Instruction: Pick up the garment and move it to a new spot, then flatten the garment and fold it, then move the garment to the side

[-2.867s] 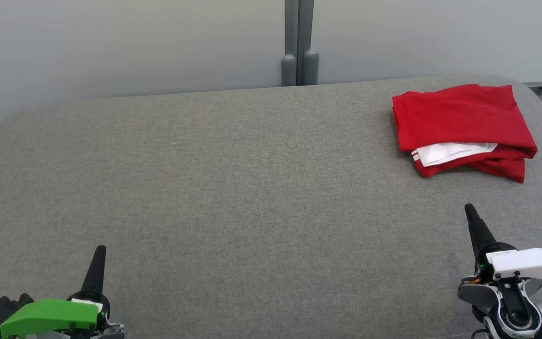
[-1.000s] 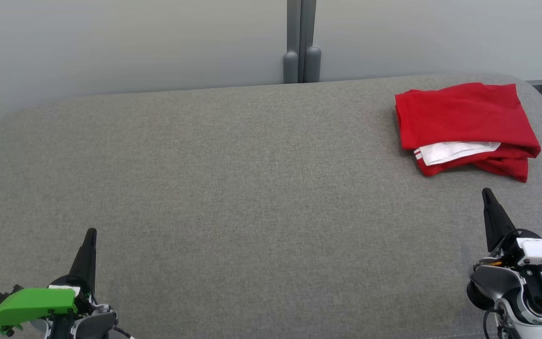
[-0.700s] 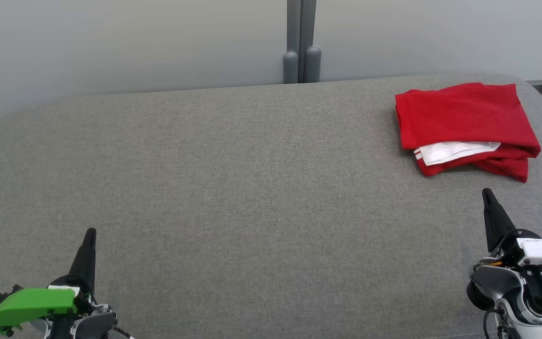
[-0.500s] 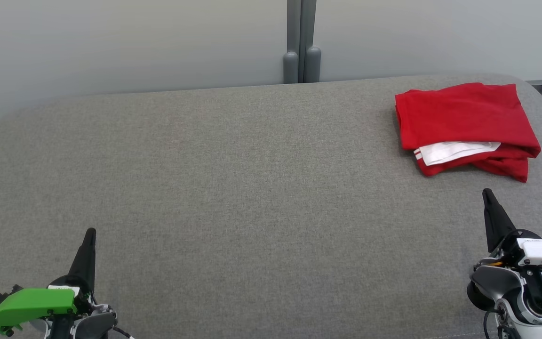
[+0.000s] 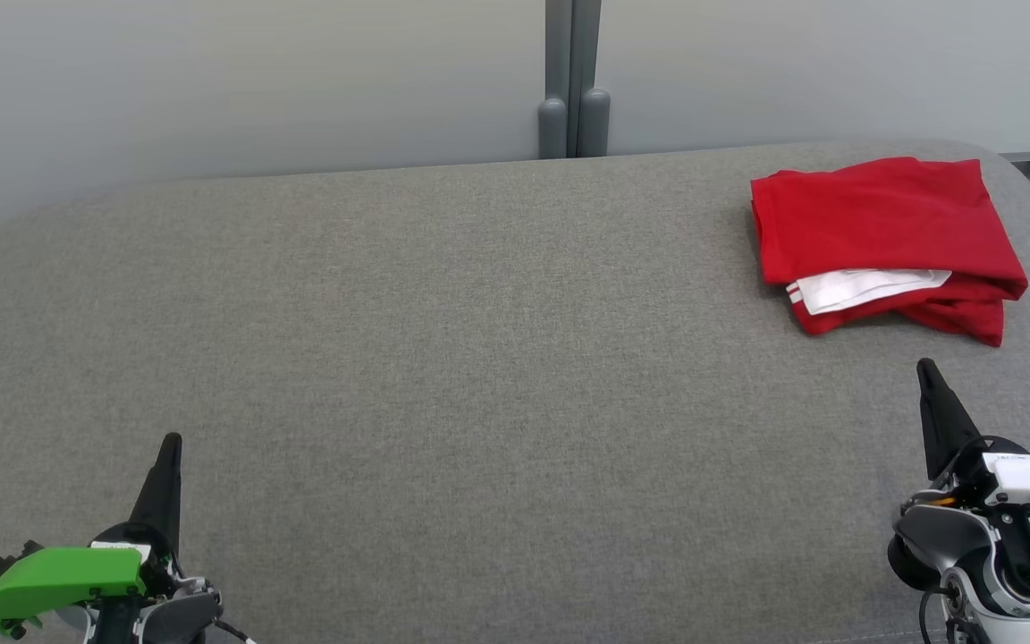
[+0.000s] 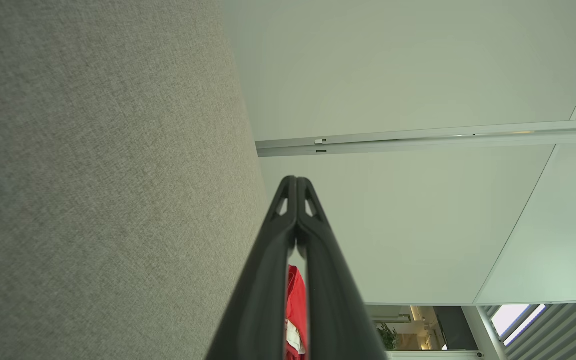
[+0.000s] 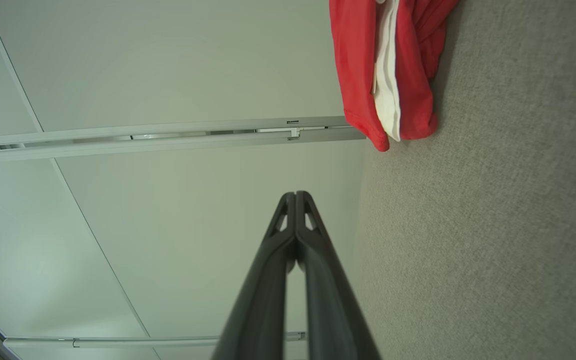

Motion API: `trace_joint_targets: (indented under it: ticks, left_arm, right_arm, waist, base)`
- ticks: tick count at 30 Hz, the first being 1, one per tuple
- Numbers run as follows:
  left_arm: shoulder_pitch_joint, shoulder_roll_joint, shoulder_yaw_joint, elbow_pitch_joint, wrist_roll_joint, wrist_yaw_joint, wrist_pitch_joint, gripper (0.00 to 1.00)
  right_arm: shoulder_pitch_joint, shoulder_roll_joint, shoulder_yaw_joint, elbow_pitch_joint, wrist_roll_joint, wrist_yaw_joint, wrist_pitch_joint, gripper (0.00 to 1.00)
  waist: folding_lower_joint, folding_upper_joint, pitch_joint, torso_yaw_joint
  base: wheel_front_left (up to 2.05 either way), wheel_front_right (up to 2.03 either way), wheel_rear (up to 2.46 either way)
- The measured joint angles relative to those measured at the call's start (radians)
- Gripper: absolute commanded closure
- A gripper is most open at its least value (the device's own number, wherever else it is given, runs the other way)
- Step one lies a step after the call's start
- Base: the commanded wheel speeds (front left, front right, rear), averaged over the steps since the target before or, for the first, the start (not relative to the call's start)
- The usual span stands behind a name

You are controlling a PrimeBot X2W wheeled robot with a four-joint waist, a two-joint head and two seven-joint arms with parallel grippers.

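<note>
Currently the garment (image 5: 882, 215) sits folded at the upper right of the head view, on the grey fabric bench (image 5: 479, 358), near its far right corner. Red cloth, looks soft, light and floppy; the layers will likely slide and unfold if only one ply is pinched. Best hold, I judge: the thick folded edge on its lower side, taking all layers, or two corners at once. The right end effector (image 5: 926, 368) is pinched together, empty, below the garment, not touching. The left end effector (image 5: 172, 443) is also closed tight, empty, lower left, well apart from it. A white panel (image 5: 868, 288) peeks from the fold; no readable text, logo or brand.
</note>
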Motion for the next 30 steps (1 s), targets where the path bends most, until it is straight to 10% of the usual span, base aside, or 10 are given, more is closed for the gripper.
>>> trace_joint_targets:
  ticks: [30]
  left_arm:
    - [-0.001,0.0,0.002,0.002,0.0,0.0,0.006,1.0]
  right_arm:
    - [0.0,0.001,-0.005,0.004,0.0,0.0,0.004,1.0]
  waist:
    - [0.0,0.0,0.0,0.0]
  base:
    - [0.0,0.0,0.0]
